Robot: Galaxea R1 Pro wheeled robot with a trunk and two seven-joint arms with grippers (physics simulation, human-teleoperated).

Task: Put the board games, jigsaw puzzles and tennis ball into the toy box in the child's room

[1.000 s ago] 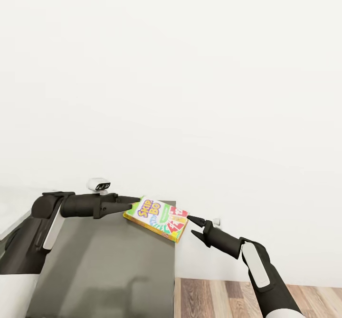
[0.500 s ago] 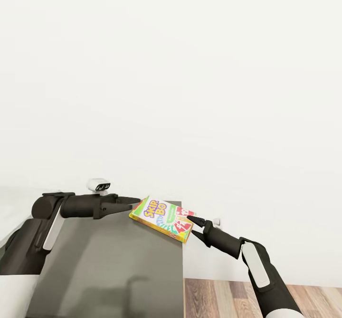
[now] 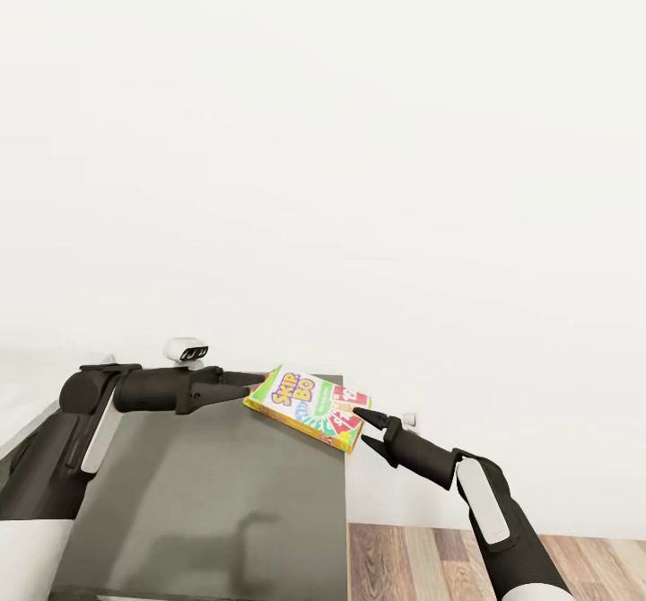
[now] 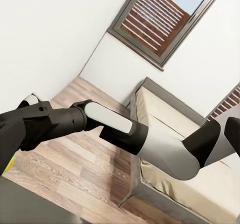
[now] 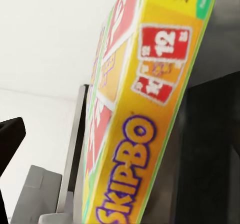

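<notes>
In the head view, the board game (image 3: pixel 309 407) sits low in the frame, just left of centre, lying between the two grippers on the far right corner of the dark grey table (image 3: pixel 215 502). Its pale lid with green edges reads "Skip-Bo" and it is tilted. The left gripper (image 3: pixel 253 386) is near its left edge and the right gripper (image 3: pixel 361 414) is near its lower right corner. For both grippers I cannot tell if the fingers are apart or together. In the right wrist view the yellow side of the game (image 5: pixel 145 134) is very close. The left wrist view shows the right arm (image 4: pixel 100 129), the wooden floor (image 4: pixel 65 179) and the bed (image 4: pixel 200 184) at lower right.
</notes>
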